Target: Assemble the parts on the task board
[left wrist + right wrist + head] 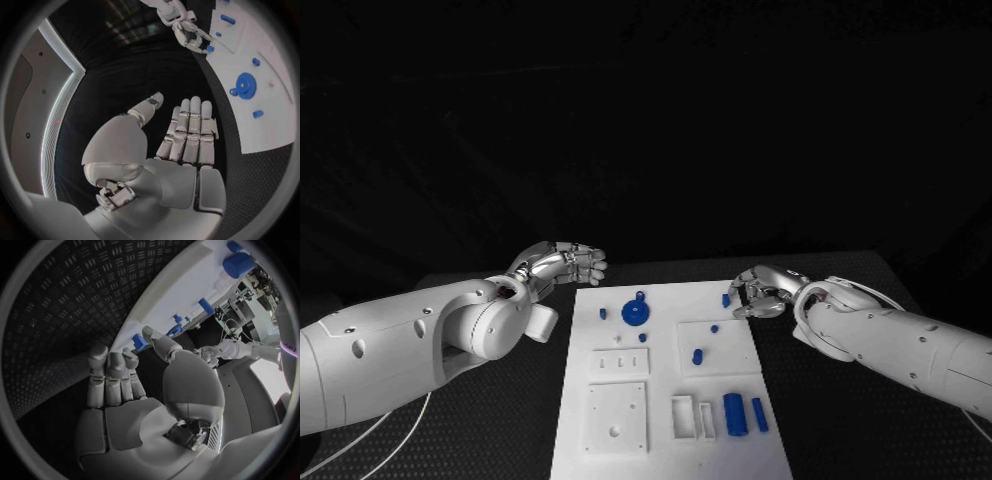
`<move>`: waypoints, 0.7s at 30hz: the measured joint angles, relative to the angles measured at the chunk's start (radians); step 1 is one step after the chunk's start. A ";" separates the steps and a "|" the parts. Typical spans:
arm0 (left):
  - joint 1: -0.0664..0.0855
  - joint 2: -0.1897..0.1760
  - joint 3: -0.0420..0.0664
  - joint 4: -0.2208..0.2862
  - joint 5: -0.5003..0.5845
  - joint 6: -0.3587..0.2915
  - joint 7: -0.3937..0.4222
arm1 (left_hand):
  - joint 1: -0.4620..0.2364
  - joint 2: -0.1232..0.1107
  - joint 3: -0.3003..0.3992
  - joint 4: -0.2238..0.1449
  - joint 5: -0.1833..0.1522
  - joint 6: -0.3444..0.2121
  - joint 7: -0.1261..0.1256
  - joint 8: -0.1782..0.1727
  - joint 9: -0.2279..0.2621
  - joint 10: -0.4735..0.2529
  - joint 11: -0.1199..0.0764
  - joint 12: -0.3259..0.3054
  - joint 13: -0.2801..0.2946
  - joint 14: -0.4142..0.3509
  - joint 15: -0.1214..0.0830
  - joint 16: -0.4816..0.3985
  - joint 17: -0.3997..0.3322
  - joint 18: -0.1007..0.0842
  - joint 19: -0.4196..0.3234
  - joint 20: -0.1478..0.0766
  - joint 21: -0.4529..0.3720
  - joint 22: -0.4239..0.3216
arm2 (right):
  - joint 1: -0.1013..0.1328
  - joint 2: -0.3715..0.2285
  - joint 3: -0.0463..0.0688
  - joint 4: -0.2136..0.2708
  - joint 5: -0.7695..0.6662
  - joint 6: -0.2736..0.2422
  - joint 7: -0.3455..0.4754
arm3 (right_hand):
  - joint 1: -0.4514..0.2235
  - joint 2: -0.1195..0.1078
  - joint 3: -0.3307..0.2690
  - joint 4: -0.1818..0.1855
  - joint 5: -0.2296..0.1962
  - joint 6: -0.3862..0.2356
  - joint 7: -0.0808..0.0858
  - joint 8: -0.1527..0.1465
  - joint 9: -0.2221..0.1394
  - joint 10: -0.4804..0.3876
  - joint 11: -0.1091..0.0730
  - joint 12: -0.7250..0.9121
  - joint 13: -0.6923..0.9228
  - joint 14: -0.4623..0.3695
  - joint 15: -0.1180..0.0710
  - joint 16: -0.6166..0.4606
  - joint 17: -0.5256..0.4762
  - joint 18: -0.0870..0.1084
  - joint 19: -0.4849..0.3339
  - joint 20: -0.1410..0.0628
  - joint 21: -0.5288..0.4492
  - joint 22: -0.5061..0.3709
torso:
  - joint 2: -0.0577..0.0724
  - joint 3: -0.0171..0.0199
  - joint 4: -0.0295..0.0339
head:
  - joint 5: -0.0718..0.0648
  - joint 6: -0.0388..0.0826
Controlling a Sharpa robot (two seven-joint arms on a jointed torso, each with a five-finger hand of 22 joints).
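at the task board's [668,440] far right edge, our right robot hand [764,292] reaches for a small blue peg [727,299]; left robot hand [563,265] hovers released. next, we judge, lift and seat it.

White task board [664,400] with blue parts [734,412] and a blue gear [635,315], black diamond-tread table [837,400], silver hands [565,264], white arms [387,350]
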 measured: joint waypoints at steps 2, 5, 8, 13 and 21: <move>0.000 0.000 0.000 0.003 0.000 0.001 0.000 | 0.000 0.000 0.000 0.000 0.000 0.000 0.000 0.000 0.000 0.000 0.000 0.000 0.000 0.000 0.000 0.000 0.000 0.000 0.000 0.000 0.000 0.000 | -0.002 0.006 0.000 -0.008 0.000 0.000 0.000 | 0.005 0.005 0.000 0.000 -0.009 0.000 0.000 0.000 0.000 -0.002 0.002 0.001 0.000 0.000 0.000 0.000 0.000 0.000 0.000 0.000 0.000 0.000 | 0.001 -0.0001 0.0005 | 0.000 -0.001; 0.000 -0.001 0.000 0.008 0.000 0.001 0.000 | 0.000 0.000 0.000 0.000 0.000 0.000 0.000 0.000 0.000 0.000 0.000 0.000 0.000 0.000 0.000 -0.002 0.000 0.000 0.000 0.000 0.000 0.001 | -0.005 0.014 0.000 -0.019 0.000 -0.001 0.000 | 0.010 0.010 0.000 0.000 -0.023 -0.002 -0.001 0.000 0.000 -0.002 0.002 0.004 0.000 0.000 0.000 0.000 0.001 0.000 0.000 0.000 0.000 0.000 | 0.001 -0.0007 0.0012 | 0.000 -0.002; 0.000 -0.002 0.000 0.013 0.000 0.002 0.000 | 0.000 0.000 0.000 0.000 0.000 0.000 0.000 0.000 0.000 0.000 0.000 0.000 0.000 0.000 0.000 -0.004 0.000 0.000 0.000 0.000 0.000 0.001 | -0.005 0.019 0.001 -0.024 0.000 -0.002 0.000 | 0.015 0.015 0.005 0.005 -0.041 -0.002 -0.001 0.000 -0.001 -0.002 0.002 0.004 0.000 0.000 0.000 0.000 0.003 0.000 0.000 0.000 0.000 0.000 | 0.001 -0.0018 0.0017 | 0.000 -0.004; 0.000 -0.004 0.000 0.017 -0.002 0.003 -0.001 | 0.000 0.000 0.000 0.000 0.000 0.000 0.000 0.000 0.000 0.000 0.000 0.000 0.000 0.000 0.000 -0.004 0.000 0.000 0.000 0.000 0.000 0.001 | -0.006 0.029 0.002 -0.029 0.000 -0.007 0.002 | 0.026 0.026 0.039 0.021 -0.100 -0.002 -0.002 0.000 -0.001 -0.002 0.002 0.004 -0.001 -0.001 0.001 -0.003 0.006 0.000 0.000 0.000 0.000 0.000 | 0.003 -0.0024 0.0038 | 0.000 -0.006; 0.000 -0.005 0.000 0.023 -0.004 0.003 -0.001 | 0.000 0.000 0.000 0.000 0.000 0.000 0.000 0.000 0.000 0.000 0.000 0.000 0.000 -0.001 -0.001 -0.004 0.001 0.000 0.000 0.000 0.000 0.001 | -0.006 0.041 0.002 -0.040 0.000 -0.014 0.003 | 0.039 0.045 0.086 0.039 -0.159 -0.003 -0.004 0.001 -0.002 -0.002 0.002 0.009 -0.004 -0.001 0.001 -0.004 0.008 0.000 -0.001 0.001 0.000 0.000 | 0.004 -0.0025 0.0036 | 0.002 -0.008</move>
